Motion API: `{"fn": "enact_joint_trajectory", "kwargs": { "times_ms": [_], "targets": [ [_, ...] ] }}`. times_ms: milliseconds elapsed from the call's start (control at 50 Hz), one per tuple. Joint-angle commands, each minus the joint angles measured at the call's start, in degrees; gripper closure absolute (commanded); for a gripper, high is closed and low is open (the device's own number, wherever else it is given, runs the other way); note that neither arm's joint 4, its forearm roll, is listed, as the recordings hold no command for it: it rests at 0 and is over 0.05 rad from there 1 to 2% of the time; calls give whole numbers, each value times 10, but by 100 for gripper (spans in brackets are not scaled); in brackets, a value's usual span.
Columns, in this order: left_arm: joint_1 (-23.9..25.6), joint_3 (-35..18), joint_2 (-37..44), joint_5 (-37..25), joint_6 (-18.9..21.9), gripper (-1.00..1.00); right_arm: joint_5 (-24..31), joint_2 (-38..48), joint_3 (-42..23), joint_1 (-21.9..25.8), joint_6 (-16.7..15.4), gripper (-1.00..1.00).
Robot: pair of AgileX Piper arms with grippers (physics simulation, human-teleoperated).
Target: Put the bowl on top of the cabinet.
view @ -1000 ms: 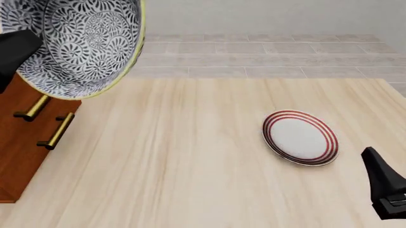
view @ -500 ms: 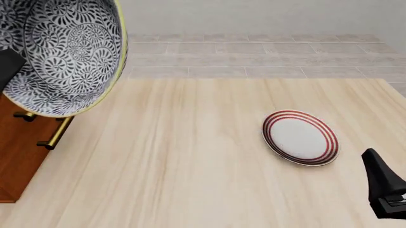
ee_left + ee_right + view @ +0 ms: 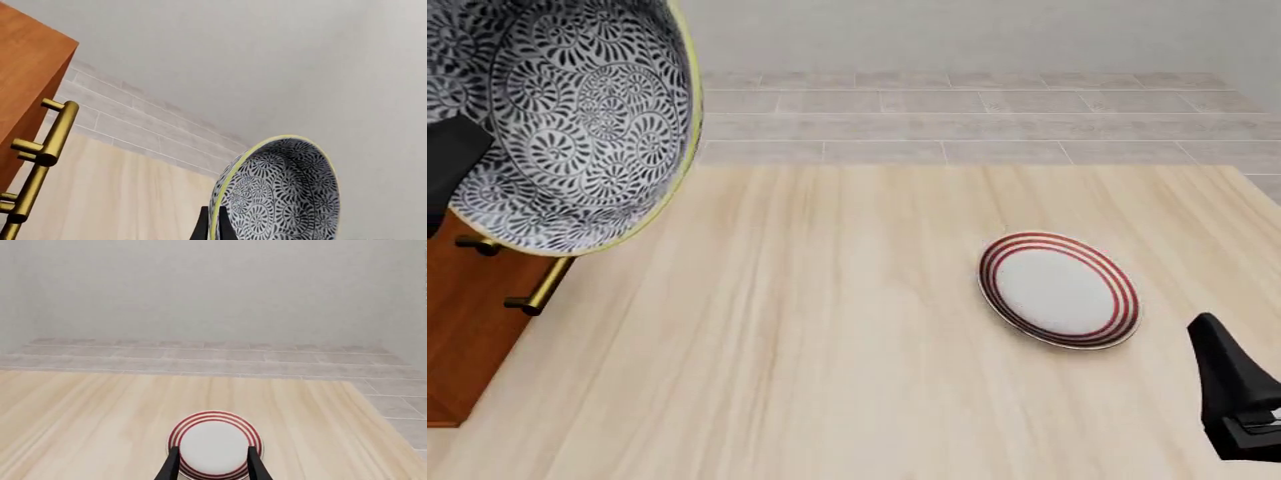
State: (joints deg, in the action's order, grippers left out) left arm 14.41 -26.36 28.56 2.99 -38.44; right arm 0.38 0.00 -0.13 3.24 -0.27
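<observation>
The blue-and-white patterned bowl (image 3: 567, 120) hangs tilted on its side high at the far left, in front of and above the reddish-brown cabinet (image 3: 465, 330). My left gripper (image 3: 447, 160) is shut on the bowl's rim. In the left wrist view the dark fingers (image 3: 204, 227) pinch the yellow-edged rim of the bowl (image 3: 283, 195), with the cabinet (image 3: 27, 70) and its brass handle (image 3: 47, 145) beside it. My right gripper (image 3: 1214, 340) rests low at the right edge, open (image 3: 213, 470), pointing at the plate.
A white plate with red rings (image 3: 1057, 290) lies on the light wooden table (image 3: 827, 350), right of centre, just ahead of the right gripper; it also shows as the plate (image 3: 215, 442). A tiled floor and pale wall lie beyond the table's far edge.
The bowl has shifted a little to the left in the left gripper's hold, covering more of the cabinet's handles. The right arm and the plate have not moved.
</observation>
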Motion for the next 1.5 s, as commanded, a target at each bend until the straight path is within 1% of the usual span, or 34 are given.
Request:
{"fn": "enact_joint_trajectory", "kwargs": {
  "times_ms": [20, 160, 220, 260, 320, 380, 400, 520, 580, 740, 800, 840, 880, 900, 920, 960, 1120, 1180, 1220, 1240, 1280, 1320, 1340, 1380, 1420, 1440, 1460, 1500],
  "targets": [
    [-3, -19, -1, -16, 11, 100, 1, 0, -1, 0, -1, -100],
    [-18, -63, 8, -40, 23, 100, 1, 0, -1, 0, -1, -100],
    [-43, -103, 17, -57, 34, 100, 1, 0, -1, 0, -1, -100],
    [-45, -112, 20, -59, 35, 100, 1, 0, -1, 0, -1, -100],
    [-68, -142, 33, -72, 43, 100, 1, 0, -1, 0, -1, -100],
    [-89, -163, 42, -76, 42, 100, 1, 0, -1, 0, -1, -100],
    [-87, -170, 46, -80, 42, 100, 1, 0, -1, 0, -1, -100],
    [-137, -200, 69, -86, 45, 100, 1, 0, -1, 0, -1, -100],
    [-158, -223, 80, -94, 59, 100, 1, 0, -1, 0, -1, -100],
    [-225, -271, 113, -96, 63, 100, 1, 0, -1, 0, -1, -100],
    [-250, -283, 121, -95, 67, 100, 1, 0, -1, 0, -1, -100],
    [-253, -286, 123, -95, 68, 100, 1, 0, -1, 0, -1, -100],
    [-275, -299, 132, -93, 70, 100, 1, 0, -1, 0, -1, -100],
    [-275, -299, 132, -93, 70, 100, 1, 0, -1, 0, -1, -100],
    [-297, -305, 140, -84, 70, 100, 1, 0, -1, 0, -1, -100],
    [-314, -307, 153, -80, 62, 100, 1, 0, -1, 0, -1, -100],
    [-342, -303, 164, -67, 56, 100, 1, 0, -1, 0, -1, -100],
    [-356, -301, 168, -59, 61, 100, 1, 0, -1, 0, -1, -100],
    [-359, -303, 175, -58, 60, 100, 1, 0, -1, 0, -1, -100],
    [-375, -303, 188, -51, 55, 100, 1, 0, -1, 0, -1, -100],
    [-377, -303, 191, -50, 56, 100, 1, 0, -1, 0, -1, -100],
    [-394, -327, 212, -59, 51, 100, 1, 0, -1, 0, -1, -100],
    [-397, -312, 211, -45, 51, 100, 1, 0, -1, 0, -1, -100],
    [-408, -307, 217, -35, 54, 100, 1, 0, -1, 0, -1, -100],
    [-418, -317, 229, -37, 54, 100, 1, 0, -1, 0, -1, -100],
    [-429, -338, 242, -47, 51, 100, 1, 0, -1, 0, -1, -100],
    [-433, -316, 242, -30, 50, 100, 1, 0, -1, 0, -1, -100],
    [-445, -335, 262, -37, 54, 100, 1, 0, -1, 0, -1, -100]
  ]
}}
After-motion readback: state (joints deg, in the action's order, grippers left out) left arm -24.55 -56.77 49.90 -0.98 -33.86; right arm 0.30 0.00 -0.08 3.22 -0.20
